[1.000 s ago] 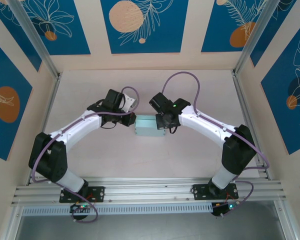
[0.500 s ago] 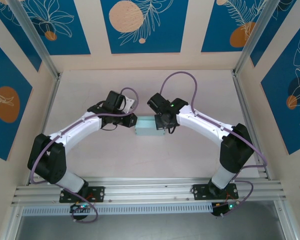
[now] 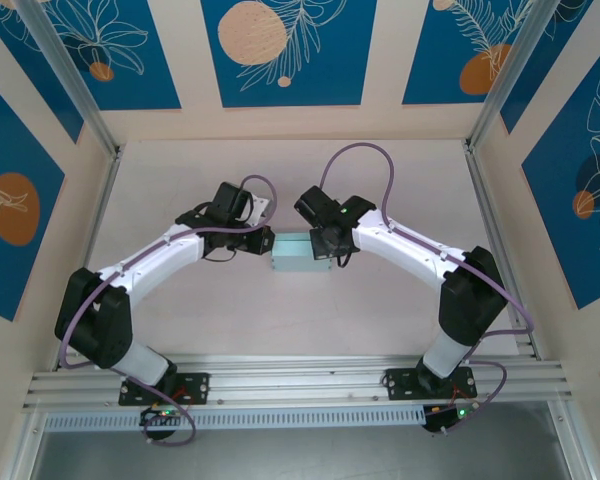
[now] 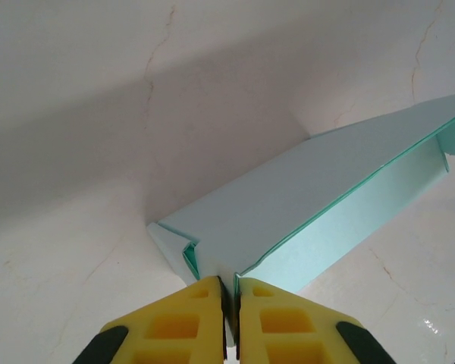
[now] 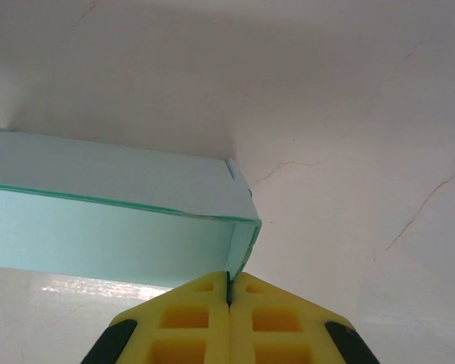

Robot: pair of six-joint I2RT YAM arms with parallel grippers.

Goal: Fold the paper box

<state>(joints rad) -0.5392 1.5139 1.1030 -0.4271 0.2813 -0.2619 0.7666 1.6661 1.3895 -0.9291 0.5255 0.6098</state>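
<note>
Pale veined table [image 3: 300, 170] with a light-blue thin-card paper box [image 3: 295, 258] at its middle.
The paper box stands as a long rectangular shell with crisp, green-edged folds. The left gripper [image 4: 229, 282] pinches a sliver of card at one end. The right gripper [image 5: 228, 274] is clenched tight, its tips touching the opposite corner edge.

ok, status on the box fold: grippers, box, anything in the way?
Left gripper shut on the paper box, left end. Right gripper shut on its right end. Box formed, on the table. No obstruction seen.
</note>
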